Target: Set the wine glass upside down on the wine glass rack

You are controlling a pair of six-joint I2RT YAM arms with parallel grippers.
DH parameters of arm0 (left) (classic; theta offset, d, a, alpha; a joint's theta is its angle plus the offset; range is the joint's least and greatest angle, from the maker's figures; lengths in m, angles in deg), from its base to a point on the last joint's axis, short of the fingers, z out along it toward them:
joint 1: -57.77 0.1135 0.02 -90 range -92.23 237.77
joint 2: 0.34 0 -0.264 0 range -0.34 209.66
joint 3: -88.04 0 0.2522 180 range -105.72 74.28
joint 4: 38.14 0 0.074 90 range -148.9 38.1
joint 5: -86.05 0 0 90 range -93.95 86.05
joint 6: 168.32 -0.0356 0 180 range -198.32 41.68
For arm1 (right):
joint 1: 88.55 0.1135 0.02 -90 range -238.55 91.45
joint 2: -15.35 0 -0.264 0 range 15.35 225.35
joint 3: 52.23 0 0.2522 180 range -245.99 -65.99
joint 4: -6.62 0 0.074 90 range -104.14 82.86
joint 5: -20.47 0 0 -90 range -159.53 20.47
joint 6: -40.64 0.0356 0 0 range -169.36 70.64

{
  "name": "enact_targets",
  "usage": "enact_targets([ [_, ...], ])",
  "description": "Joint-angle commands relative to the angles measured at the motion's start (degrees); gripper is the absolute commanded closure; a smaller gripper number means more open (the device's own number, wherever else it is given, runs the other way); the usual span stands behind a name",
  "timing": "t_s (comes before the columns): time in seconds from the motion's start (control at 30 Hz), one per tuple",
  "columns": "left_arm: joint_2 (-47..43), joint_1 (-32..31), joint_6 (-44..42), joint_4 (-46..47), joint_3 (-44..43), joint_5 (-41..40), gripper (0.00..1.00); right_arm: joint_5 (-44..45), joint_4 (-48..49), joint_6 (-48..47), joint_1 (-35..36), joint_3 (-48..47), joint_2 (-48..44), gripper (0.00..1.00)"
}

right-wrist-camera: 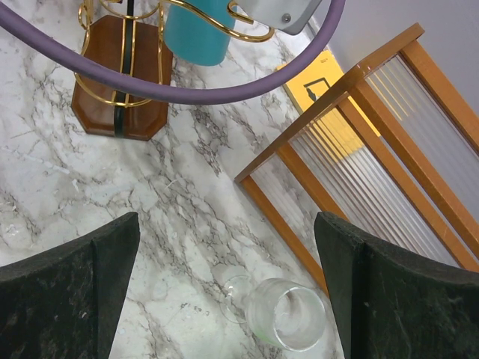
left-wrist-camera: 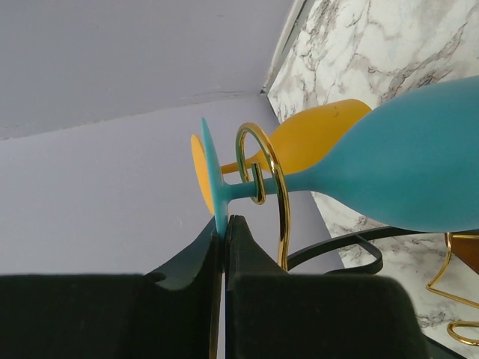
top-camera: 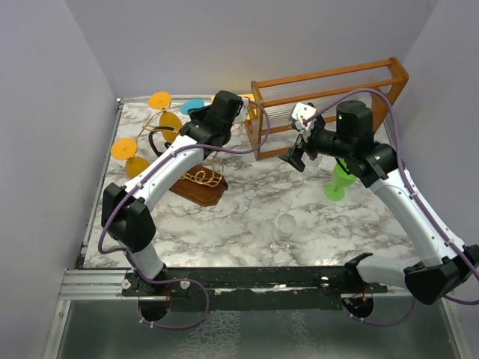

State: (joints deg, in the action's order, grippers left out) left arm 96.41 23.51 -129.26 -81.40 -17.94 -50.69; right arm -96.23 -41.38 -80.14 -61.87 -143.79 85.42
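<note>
In a loop of the curly gold wire rack (left-wrist-camera: pixel 282 224), your teal wine glass (left-wrist-camera: pixel 404 172) hung. Your left fingers (left-wrist-camera: pixel 187 262) pinched its foot while the right fingers (right-wrist-camera: pixel 75 277) gaped empty; only release remained.

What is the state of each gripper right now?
Left gripper: closed on the foot of the teal wine glass.
Right gripper: open, holding nothing.

Teal wine glass (left-wrist-camera: pixel 419 172), gold-wire rack (right-wrist-camera: pixel 101 82) (dark brown base); grey-veined white marble table (top-camera: pixel 247 202)
</note>
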Motion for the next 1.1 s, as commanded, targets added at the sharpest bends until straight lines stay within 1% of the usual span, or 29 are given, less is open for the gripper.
enact_targets([
  [0.0, -3.13, -0.02, 2.15, -1.62, -0.06, -3.41, 0.98, -1.34, 1.19, -0.50, 0.02, 0.18, -0.28, 0.00],
  [0.2, -3.04, -0.02, 4.64, -5.48, -2.39, -0.28, 0.87, -1.08, 1.10, -0.50, 0.00, -0.02, -0.04, 0.00],
  [0.37, -3.08, -0.02, 5.59, -8.00, -4.65, 2.12, 0.75, -1.06, 1.02, -0.56, -0.02, -0.09, 0.16, 0.00],
  [0.5, -2.85, -0.02, 6.17, -9.85, -6.41, 3.35, 0.71, -0.94, 1.02, -0.60, -0.01, -0.14, 0.24, 0.00],
  [0.67, -2.33, -0.02, 8.25, -14.30, -9.84, 6.57, 0.67, -0.99, 0.93, -0.59, -0.02, -0.23, 0.42, 0.00],
  [0.93, -1.94, -0.02, 9.80, -18.81, -11.65, 10.16, 0.65, 0.77, 1.89, -0.19, 0.01, 0.72, -0.28, 0.01],
  [1.07, -1.65, -0.02, 11.19, -22.00, -13.38, 13.71, 0.63, 2.14, 1.90, 0.40, -0.01, 0.49, -0.47, 0.00],
])
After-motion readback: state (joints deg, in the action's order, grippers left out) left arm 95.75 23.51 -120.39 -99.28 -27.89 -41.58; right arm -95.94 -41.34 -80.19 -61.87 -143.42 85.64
